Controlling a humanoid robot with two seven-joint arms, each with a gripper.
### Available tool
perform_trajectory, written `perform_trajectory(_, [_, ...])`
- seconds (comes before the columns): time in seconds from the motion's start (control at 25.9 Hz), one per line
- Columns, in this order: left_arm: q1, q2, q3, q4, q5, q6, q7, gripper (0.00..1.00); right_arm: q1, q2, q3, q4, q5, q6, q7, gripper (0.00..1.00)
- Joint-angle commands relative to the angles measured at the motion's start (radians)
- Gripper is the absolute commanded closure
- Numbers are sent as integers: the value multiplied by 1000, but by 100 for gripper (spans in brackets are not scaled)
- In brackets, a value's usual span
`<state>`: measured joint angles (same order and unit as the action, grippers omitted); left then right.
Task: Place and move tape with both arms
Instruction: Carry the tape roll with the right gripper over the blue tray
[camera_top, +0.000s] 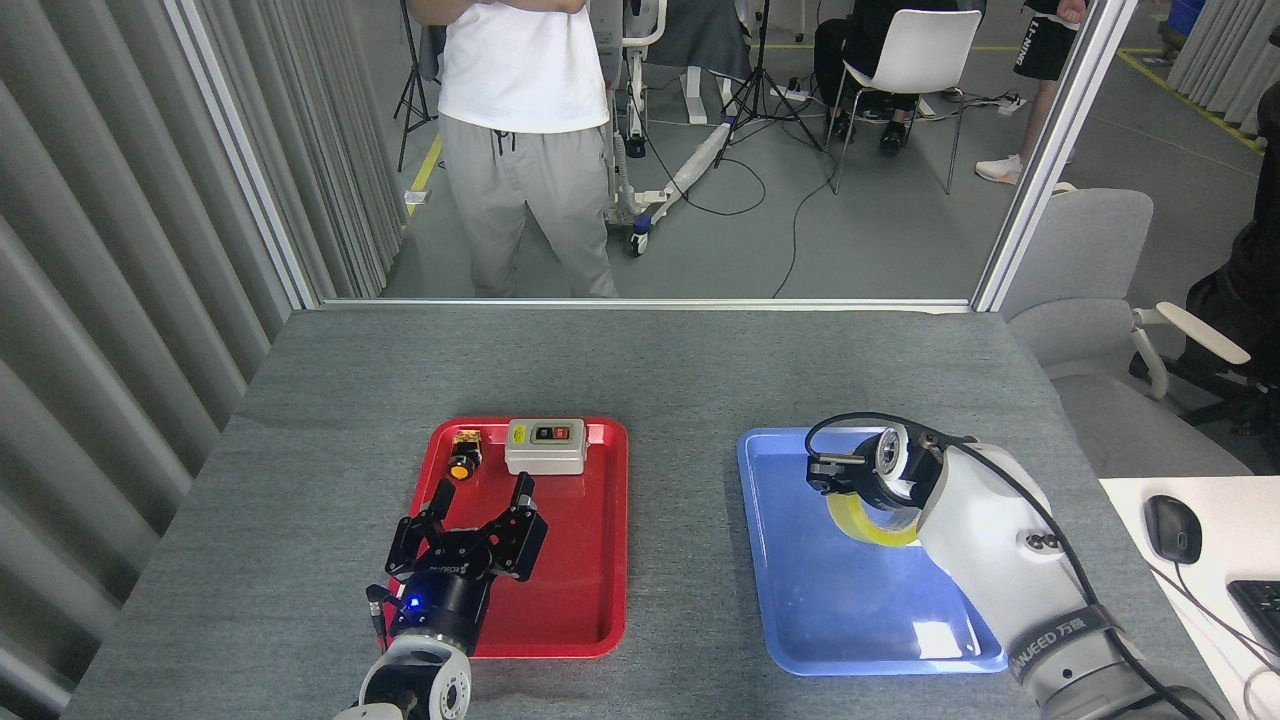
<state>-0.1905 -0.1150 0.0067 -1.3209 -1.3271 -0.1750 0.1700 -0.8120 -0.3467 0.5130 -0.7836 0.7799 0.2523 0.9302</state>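
Note:
The tape (862, 527), a yellow translucent roll, shows as a curved band low over the floor of the blue tray (800, 600), in its far middle part. My right gripper (843, 478) slants down onto the roll. The white wrist covers its fingers, so its hold on the tape is hidden. Whether the roll rests on the tray I cannot tell. My left gripper (482, 492) hovers over the near left part of the red tray (590, 600), fingers spread open, nothing between them.
A grey switch box (545, 446) and a small yellow push button (463, 456) sit at the far end of the red tray. A person stands beyond the table's far edge. A grey chair and a white desk with a mouse (1172, 528) are at the right.

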Motion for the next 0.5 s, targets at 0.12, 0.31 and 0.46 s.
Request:
perform_trajectory(0.12, [-4, 5, -42, 12, -101, 94, 79, 0, -58, -11, 108, 119, -114, 16, 6, 72])
perform_trajectory(0.31, [-12, 55, -50, 52, -106, 95, 102, 0, -56, 8, 108, 159, -96, 53, -8, 72])
perform_trajectory(0.46, [-43, 66, -82, 104, -107, 94, 112, 0, -52, 9, 102, 161, -94, 48, -45, 69])
